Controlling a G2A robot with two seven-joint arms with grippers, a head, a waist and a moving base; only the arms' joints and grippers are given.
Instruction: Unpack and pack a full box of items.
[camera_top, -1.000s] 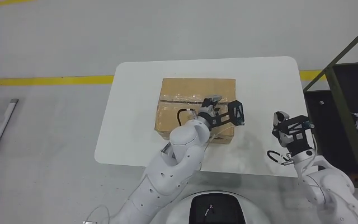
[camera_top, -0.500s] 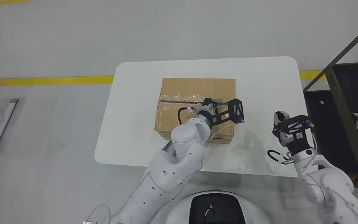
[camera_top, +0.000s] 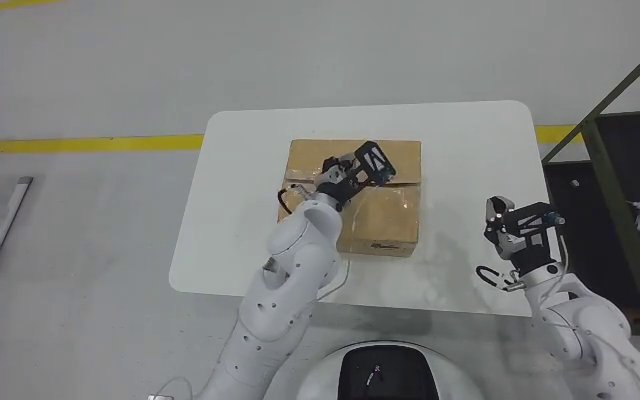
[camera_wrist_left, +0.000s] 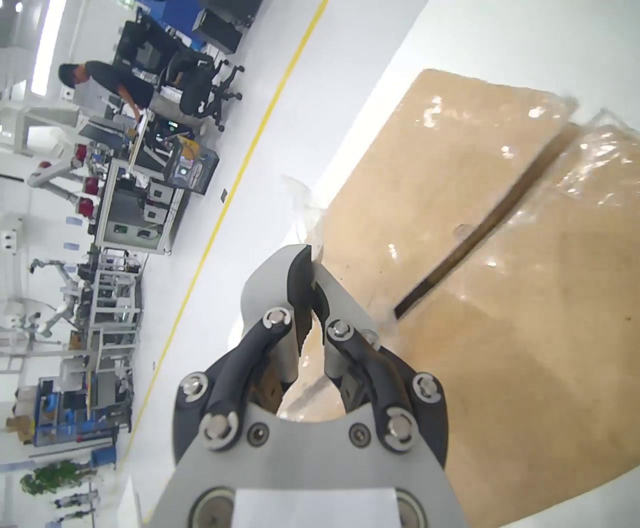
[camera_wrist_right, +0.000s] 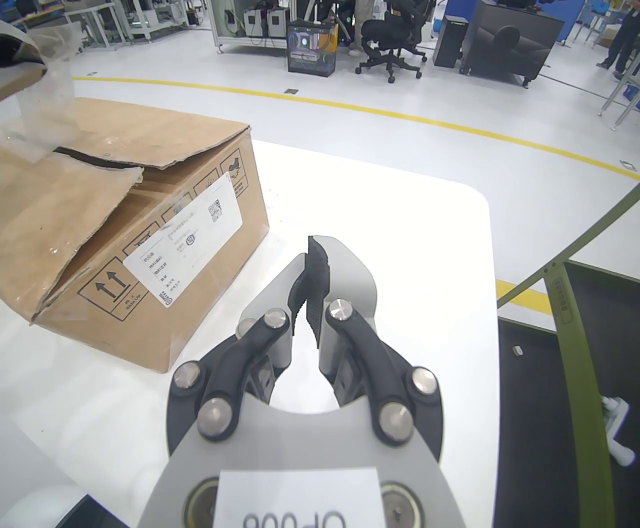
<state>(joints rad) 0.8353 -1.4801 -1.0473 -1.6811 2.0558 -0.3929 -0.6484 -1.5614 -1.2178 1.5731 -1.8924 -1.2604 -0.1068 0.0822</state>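
Left claw, clenched on clear tape, hangs over the box on the counter. The box's seam runs 9 to 3 o'clock beneath it. Right claw, clenched empty, is farther off at the box's 3 o'clock.

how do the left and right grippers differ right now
The left gripper is over the cardboard box; the right gripper is over bare table beside it. The left gripper pinches a strip of clear tape lifted off the box top; the right gripper holds nothing. Both are shut.
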